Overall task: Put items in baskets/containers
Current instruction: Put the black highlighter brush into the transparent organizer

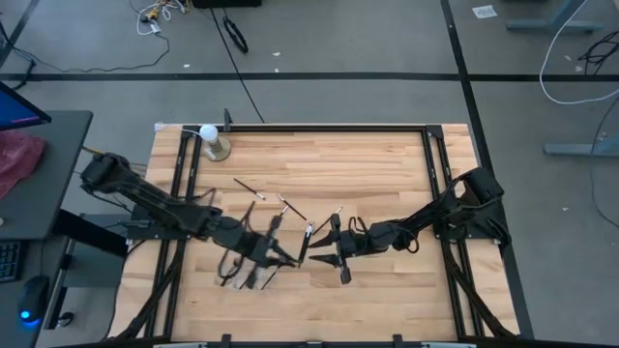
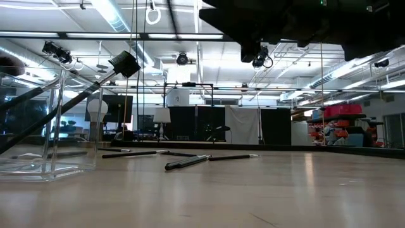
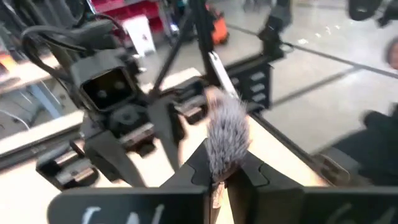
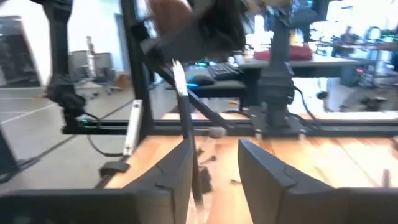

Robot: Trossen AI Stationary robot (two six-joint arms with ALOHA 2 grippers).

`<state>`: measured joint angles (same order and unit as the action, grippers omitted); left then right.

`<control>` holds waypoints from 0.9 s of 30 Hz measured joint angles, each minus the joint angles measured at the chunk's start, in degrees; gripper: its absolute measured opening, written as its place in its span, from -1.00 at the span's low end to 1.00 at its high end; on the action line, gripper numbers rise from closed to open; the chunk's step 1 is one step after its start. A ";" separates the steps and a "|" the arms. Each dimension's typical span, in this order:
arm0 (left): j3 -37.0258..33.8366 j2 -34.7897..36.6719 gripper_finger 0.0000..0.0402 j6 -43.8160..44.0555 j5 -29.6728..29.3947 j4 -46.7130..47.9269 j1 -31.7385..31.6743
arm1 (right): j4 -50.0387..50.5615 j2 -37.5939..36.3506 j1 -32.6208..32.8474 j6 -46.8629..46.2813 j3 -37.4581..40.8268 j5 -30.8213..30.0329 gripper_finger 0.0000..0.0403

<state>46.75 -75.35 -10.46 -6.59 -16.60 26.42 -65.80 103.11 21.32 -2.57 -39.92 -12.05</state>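
Low in the frame's centre your left gripper (image 3: 217,171) pinches a fluffy brush (image 3: 227,134) just below its bristles — a handover — while your right gripper (image 4: 214,165) gapes, releasing its handle, organizer (image 2: 38,123) lower left.

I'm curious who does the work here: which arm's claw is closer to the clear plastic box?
Left. The left gripper is right beside the clear box, clamped on a brush; the right gripper sits farther off toward the table's middle.

Showing pale striped wood on the worktop (image 1: 368,174), black on both arms, grey-white bristles on the brush (image 3: 227,134), white on the ball (image 1: 208,132), dark handles on scattered brushes (image 2: 190,161), clear walls on the organizer (image 2: 44,152).
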 joint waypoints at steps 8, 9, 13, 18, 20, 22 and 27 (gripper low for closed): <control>15.42 4.85 -0.92 19.40 -9.74 41.29 10.60 | 1.28 0.02 -0.15 0.88 0.02 -0.08 -0.27; 16.85 4.82 -0.92 22.79 -10.84 44.83 11.85 | 1.52 0.02 -0.15 0.89 0.04 -0.11 -0.28; 18.25 4.56 -0.89 34.73 -11.94 53.42 15.46 | 2.17 0.04 -0.15 0.63 0.04 -0.11 -0.31; 16.08 4.50 -0.92 49.36 -13.49 60.79 19.56 | 2.25 0.04 -0.19 0.96 0.04 -0.13 -0.34; 14.25 4.48 -0.92 53.76 -14.41 61.49 20.66 | 2.16 0.04 -0.20 1.38 0.04 -0.14 -0.35; 12.40 4.52 -0.91 57.05 -15.91 61.36 21.45 | 2.14 0.04 -0.20 1.51 0.04 -0.15 -0.36; 7.20 4.52 -0.86 64.44 -17.02 60.50 22.07 | 2.08 0.07 -0.31 1.58 0.04 -0.15 -0.36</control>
<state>53.94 -70.83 53.98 -23.60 43.90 48.49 -63.72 103.18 21.02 -0.98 -39.88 -12.21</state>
